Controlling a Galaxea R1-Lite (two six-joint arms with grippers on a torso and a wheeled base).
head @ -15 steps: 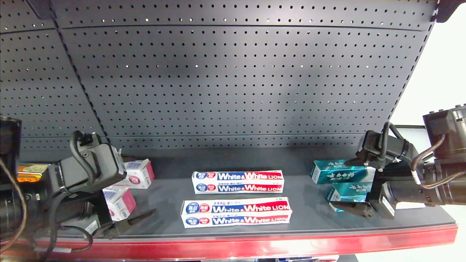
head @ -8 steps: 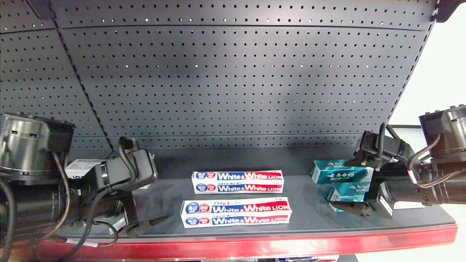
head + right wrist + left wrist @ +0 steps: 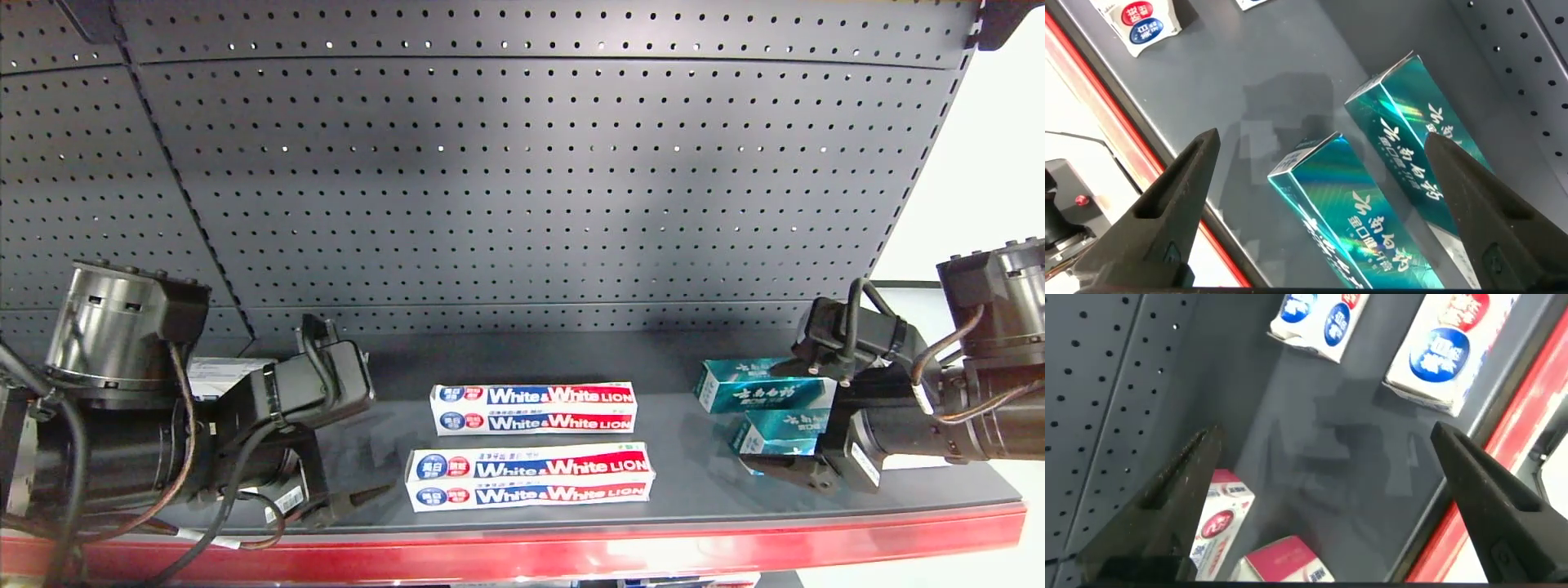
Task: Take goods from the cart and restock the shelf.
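Swung inward along the dark grey metal shelf (image 3: 694, 482), the left gripper (image 3: 1323, 469) is seen spread wide and empty over small pink-and-white cartons (image 3: 1221, 527). The right gripper (image 3: 1323, 147) is held wide open, nothing gripped, over two teal cardboard boxes (image 3: 1319, 204).

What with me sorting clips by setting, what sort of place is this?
Probably a shop aisle, or a mock-up of one: a dark pegboard back panel, a shelf with a red front edge, and boxed goods grouped by kind, white cartons in the middle, teal cartons to the right.
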